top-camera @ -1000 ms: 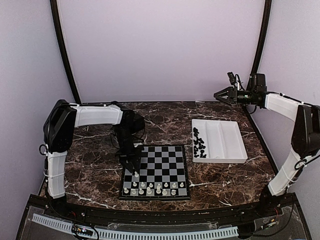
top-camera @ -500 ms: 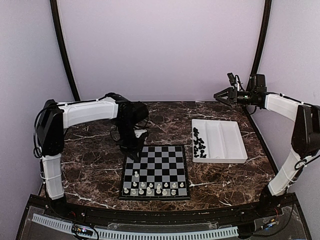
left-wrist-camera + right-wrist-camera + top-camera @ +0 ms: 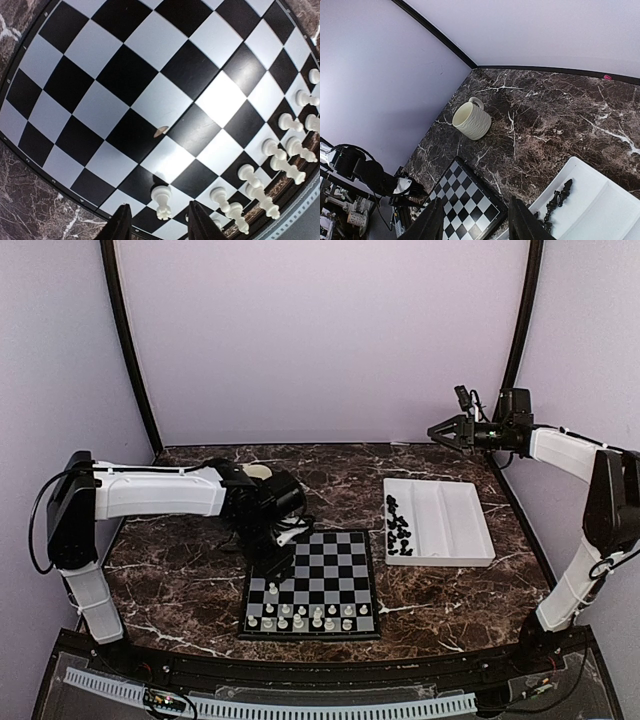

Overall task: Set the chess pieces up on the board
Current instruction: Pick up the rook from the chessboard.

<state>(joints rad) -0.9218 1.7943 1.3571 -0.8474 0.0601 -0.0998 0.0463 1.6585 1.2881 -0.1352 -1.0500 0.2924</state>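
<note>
The board (image 3: 330, 565) lies at the table's front middle. White chess pieces (image 3: 300, 616) fill its near rows, and one white pawn (image 3: 272, 589) stands a row ahead at the left. My left gripper (image 3: 275, 560) hovers just over that left side. In the left wrist view it (image 3: 157, 205) is open, with the pawn (image 3: 161, 199) standing free on the board (image 3: 150, 100) between its fingers. Black chess pieces (image 3: 398, 525) lie in the white tray (image 3: 450, 530). My right gripper (image 3: 440, 430) hangs high at the back right, open and empty (image 3: 476, 200).
A cream ribbed mug (image 3: 471, 119) stands on the marble table behind the board, partly hidden by my left arm in the top view (image 3: 258, 471). The tray (image 3: 600, 200) sits right of the board (image 3: 465, 200), its black pieces (image 3: 557, 199) in the left compartment.
My left gripper has opened, left the white pawn standing on the board's left side and drawn back a little. Its arm's elbow has swung leftwards. The right arm has not moved.
</note>
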